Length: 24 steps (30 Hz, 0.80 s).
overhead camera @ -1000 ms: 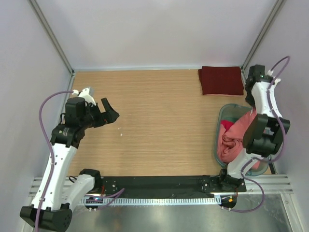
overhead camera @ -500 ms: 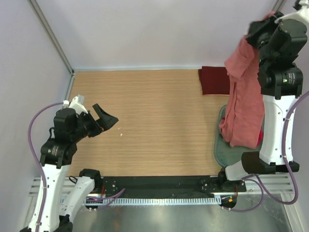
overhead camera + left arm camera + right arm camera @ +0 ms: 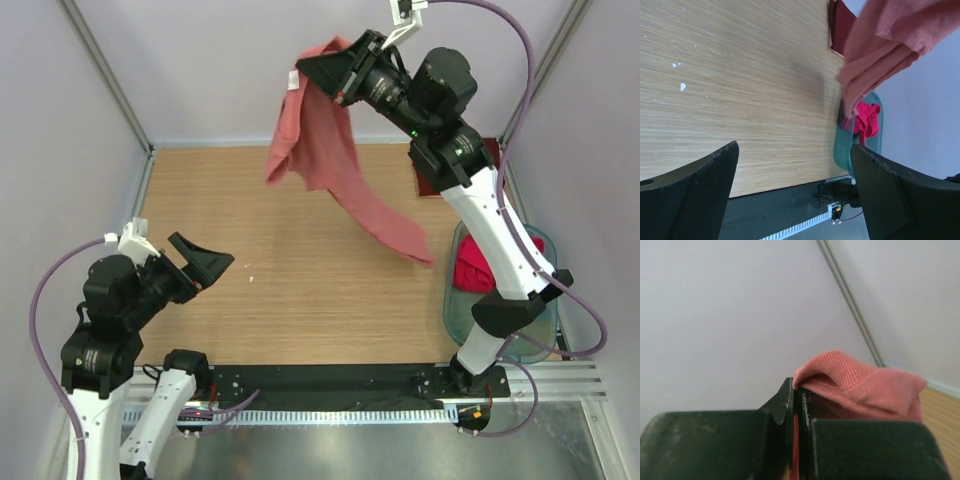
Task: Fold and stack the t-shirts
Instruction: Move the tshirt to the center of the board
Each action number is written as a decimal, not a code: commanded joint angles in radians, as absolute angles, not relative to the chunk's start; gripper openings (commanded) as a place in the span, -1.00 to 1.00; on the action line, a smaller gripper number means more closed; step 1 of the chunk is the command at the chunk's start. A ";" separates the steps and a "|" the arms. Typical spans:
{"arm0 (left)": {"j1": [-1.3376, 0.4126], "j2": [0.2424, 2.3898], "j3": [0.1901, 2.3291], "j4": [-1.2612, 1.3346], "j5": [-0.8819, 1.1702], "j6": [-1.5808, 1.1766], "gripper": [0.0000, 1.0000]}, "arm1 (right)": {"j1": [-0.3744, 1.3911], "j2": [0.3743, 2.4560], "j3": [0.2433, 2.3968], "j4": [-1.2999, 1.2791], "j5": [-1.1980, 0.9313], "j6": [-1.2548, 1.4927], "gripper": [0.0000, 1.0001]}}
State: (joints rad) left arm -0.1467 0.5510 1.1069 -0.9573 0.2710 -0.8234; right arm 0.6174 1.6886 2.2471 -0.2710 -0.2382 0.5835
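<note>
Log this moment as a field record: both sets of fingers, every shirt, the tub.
left fingers: open, empty, over the left side of the table
right fingers: shut on the salmon shirt, raised high
salmon shirt: dangling from the right fingers over the table
maroon shirt: folded flat at the table's far right corner
red shirt: crumpled in the tub
tub: at the table's right edge

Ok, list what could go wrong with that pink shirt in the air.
The right gripper pinches only a small bunched edge of the salmon-pink cloth t-shirt; it might slip out.
The shirt hangs as a twisted strip, so it may land crumpled rather than flat.
The open left gripper is well away from it, so spreading help may come late.
</note>
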 commanded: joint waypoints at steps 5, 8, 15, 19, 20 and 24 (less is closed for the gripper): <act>-0.149 0.468 1.212 -1.071 0.198 -0.850 0.86 | 0.666 1.810 2.465 0.126 -0.233 0.876 -0.98; -0.149 0.431 1.229 -1.086 0.166 -0.861 0.84 | 0.666 1.815 2.442 0.072 -0.170 0.871 -0.98; -0.149 0.431 1.267 -1.130 0.152 -0.864 0.76 | 0.554 1.608 1.985 -0.275 0.143 0.727 -0.03; -0.149 0.508 1.284 -1.184 0.130 -0.844 0.62 | 0.379 1.621 1.794 -0.599 0.109 0.570 0.25; -0.149 0.527 1.285 -1.190 0.124 -0.829 0.59 | 0.371 1.618 1.766 -0.653 0.129 0.531 0.27; -0.149 0.633 1.243 -1.146 0.150 -0.802 0.47 | 0.371 1.568 1.594 -0.742 0.077 0.382 0.34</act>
State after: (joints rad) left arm -0.1467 0.5552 1.2640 -1.1629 0.1455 -0.8371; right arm 0.3378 1.6276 1.6608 -0.5690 0.1062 0.5484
